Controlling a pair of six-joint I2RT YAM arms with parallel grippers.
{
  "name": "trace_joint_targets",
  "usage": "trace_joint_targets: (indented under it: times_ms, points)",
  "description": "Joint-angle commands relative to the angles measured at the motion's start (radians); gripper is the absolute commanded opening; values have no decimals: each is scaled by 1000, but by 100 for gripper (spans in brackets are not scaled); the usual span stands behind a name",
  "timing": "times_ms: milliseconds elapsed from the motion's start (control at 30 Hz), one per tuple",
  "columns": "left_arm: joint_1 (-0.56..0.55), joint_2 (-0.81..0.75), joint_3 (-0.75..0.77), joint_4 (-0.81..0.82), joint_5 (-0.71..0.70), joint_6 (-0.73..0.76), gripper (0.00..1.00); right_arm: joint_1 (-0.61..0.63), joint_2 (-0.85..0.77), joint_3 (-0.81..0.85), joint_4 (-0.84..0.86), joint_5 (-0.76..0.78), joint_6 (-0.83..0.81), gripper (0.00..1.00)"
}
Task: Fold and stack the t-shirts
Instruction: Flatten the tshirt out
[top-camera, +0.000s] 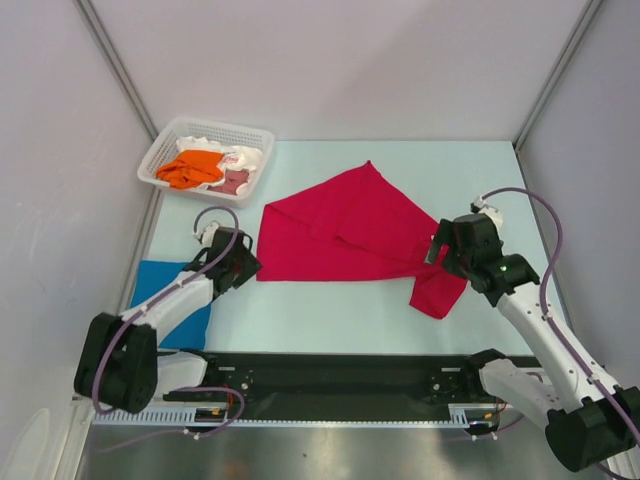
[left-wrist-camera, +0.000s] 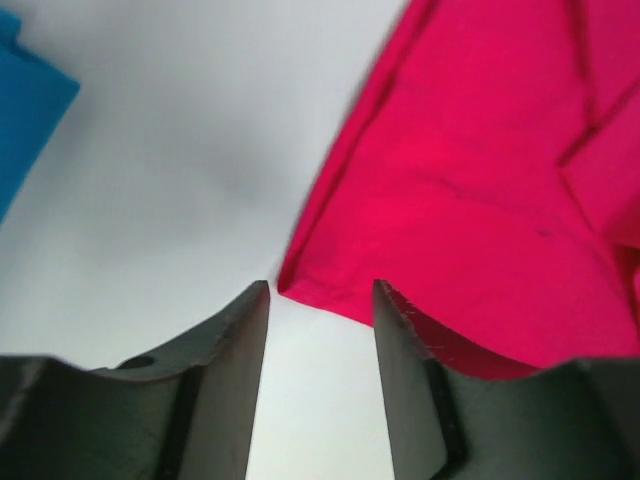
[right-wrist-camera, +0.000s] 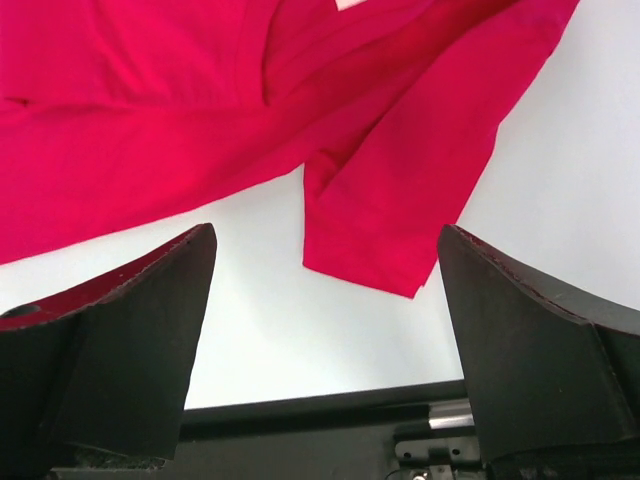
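Pale worktop (top-camera: 330, 320) inside white walls, black rail (top-camera: 340, 372) running along the near edge. White basket (top-camera: 158, 162) sat in the far-left corner and held three bunched shirts: orange shirt (top-camera: 192, 168) on the left side, white shirt (top-camera: 246, 157) toward the far right of the basket, pink shirt (top-camera: 236, 181) just beside the orange one. Whether they overlapped deeper down could not be told.

Red shirt (top-camera: 345, 232) lay spread mid-worktop, mostly flat with a few creases, one point toward the far edge, one sleeve (top-camera: 440, 290) trailing toward the near-right side. Blue shirt (top-camera: 152, 278) lay flat at the left edge toward the near-left corner, partly under the left arm (top-camera: 185, 292), well apart from the red one.

Left arm reached out from the near-left. Left jaws were spread a little, with a narrow gap and nothing between them. In the left wrist view the near-left corner of the red shirt (left-wrist-camera: 470, 210) lay just ahead of the tips, bare worktop showed through the gap, and the blue shirt (left-wrist-camera: 25, 110) sat at the upper left.

Right arm (top-camera: 530, 300) reached in from the near-right. Right jaws were spread wide and held nothing. In the right wrist view the sleeve hem (right-wrist-camera: 385, 255) of the red shirt (right-wrist-camera: 140, 130) lay on the worktop between the two tips. Whether the tips touched the cloth could not be told.
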Motion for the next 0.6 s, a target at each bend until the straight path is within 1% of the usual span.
trace_joint_targets:
  times_ms: [0,33,67,133,300,367,433,500,567]
  points:
    - [23,100,32,5,84,-145,47,28,-3,-9,-26,6,57,96]
    - [23,114,34,6,98,-156,42,34,5,-11,-26,6,61,96]
    - [23,126,42,-6,101,-179,40,39,8,-12,-28,14,66,96]
    - [23,148,42,-3,118,-188,40,53,22,-17,-37,20,81,96]
    - [23,152,29,-17,97,-202,45,80,22,-34,-20,26,95,96]
    - [23,161,38,-58,61,-233,46,88,24,-37,-16,24,100,96]
    - [23,178,45,-61,55,-233,47,94,27,-37,-13,24,106,96]
    - [23,227,72,-67,38,-234,47,102,24,-37,-14,26,112,96]
    - [23,235,77,-63,29,-237,47,104,21,-35,-16,24,114,96]
